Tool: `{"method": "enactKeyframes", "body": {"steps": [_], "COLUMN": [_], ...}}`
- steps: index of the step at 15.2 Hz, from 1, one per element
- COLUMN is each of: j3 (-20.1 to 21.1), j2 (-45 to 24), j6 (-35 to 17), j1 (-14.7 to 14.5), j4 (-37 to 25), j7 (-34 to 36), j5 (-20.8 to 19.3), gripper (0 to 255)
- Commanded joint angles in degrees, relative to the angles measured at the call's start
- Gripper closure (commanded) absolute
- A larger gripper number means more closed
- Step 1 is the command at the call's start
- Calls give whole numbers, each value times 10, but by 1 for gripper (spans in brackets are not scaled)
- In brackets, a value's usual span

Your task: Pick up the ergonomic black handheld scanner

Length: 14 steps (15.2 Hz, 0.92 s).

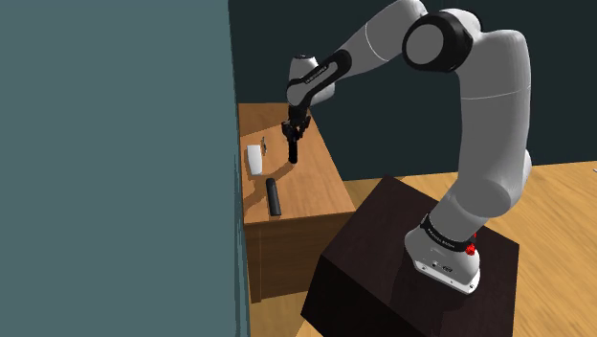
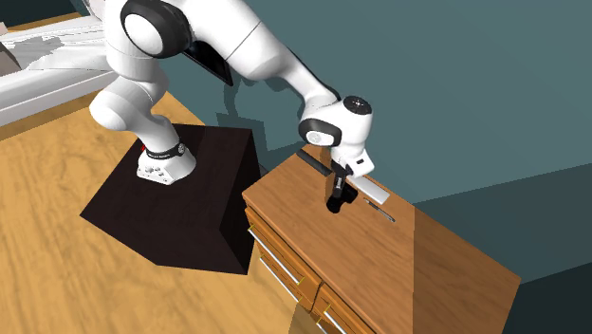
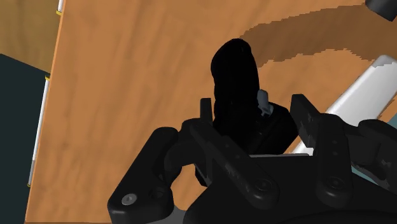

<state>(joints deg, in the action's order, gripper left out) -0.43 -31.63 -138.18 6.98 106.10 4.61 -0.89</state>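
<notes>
Scanner [image 3: 235, 76] first: the black handheld unit is clasped between the jaws, which are closed on its body. It hangs lengthwise below them over the wooden counter [image 1: 311, 182].

Working down from the big things — the teal wall [image 1: 115, 163] runs along the counter's back edge. The white arm [image 1: 478, 124] reaches from its dark stand [image 1: 402, 278] out over the drawer unit.

On my shoulder view the scanner's lower end sits above the wood, with what I read as a small gap beneath it. The second exterior view is too close a call for me to swear it is clear of the surface.

Three other things lie on the counter:
- A pale flat slab [image 2: 373, 190] sits just beside the jaws on the wall side.
- A black bar-shaped thing [image 1: 274, 196] lies further along toward the stand, apart from the scanner.
- A thin pen-like sliver [image 2: 379, 211] lies next to the slab.

None of them touches the scanner as far as I can see.

My judgement is that the reach and the grasp are done and the lift is at most barely begun — what's left is raising the scanner well clear without the grip slipping.
</notes>
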Motion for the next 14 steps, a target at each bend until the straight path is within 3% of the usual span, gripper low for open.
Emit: {"method": "enactKeyframes", "body": {"steps": [1,14], "j3": [0,0], "j2": [10,65], "j6": [10,75], "j1": [0,0], "j4": [-1,-10], "j7": [0,-1], "j5": [0,0], "gripper": [255,255]}}
